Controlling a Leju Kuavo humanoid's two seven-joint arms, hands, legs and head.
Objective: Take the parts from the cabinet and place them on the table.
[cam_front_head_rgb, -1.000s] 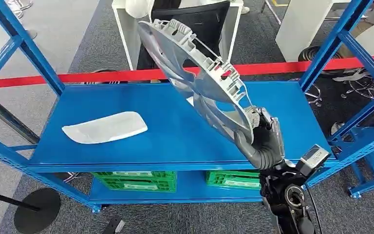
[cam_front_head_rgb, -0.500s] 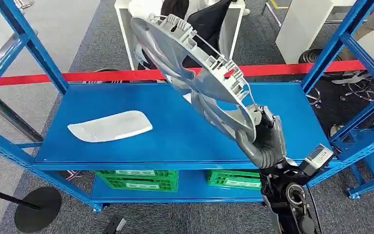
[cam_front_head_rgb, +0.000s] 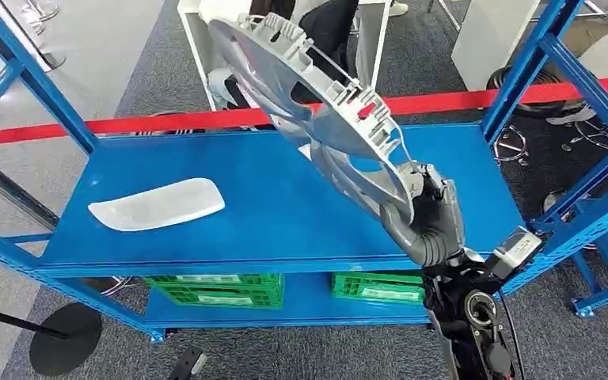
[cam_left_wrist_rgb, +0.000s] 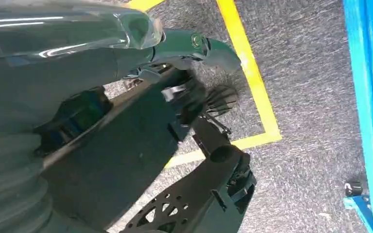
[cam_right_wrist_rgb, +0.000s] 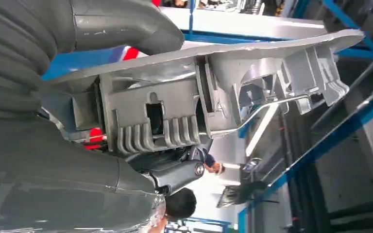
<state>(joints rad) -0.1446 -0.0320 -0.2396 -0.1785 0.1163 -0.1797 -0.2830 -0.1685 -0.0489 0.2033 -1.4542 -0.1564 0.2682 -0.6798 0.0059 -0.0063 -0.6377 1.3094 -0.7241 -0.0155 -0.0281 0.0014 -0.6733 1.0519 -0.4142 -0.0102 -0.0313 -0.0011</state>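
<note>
The right hand [cam_front_head_rgb: 431, 224] has its fingers [cam_front_head_rgb: 442, 190] closed on the rim of a grey wheel cover [cam_front_head_rgb: 317, 111], tilted above the blue shelf [cam_front_head_rgb: 285, 214]. I cannot tell how the left hand's fingers lie.

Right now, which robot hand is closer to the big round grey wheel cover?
Right. The right hand grips the wheel cover by its rim above the blue shelf. The left hand hangs low over the carpet, far from it.

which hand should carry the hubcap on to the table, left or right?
Right. The right hand already grips the hubcap by its rim, lifted clear of the blue shelf. The left hand hangs low toward the floor, so it would need a handover.
</note>
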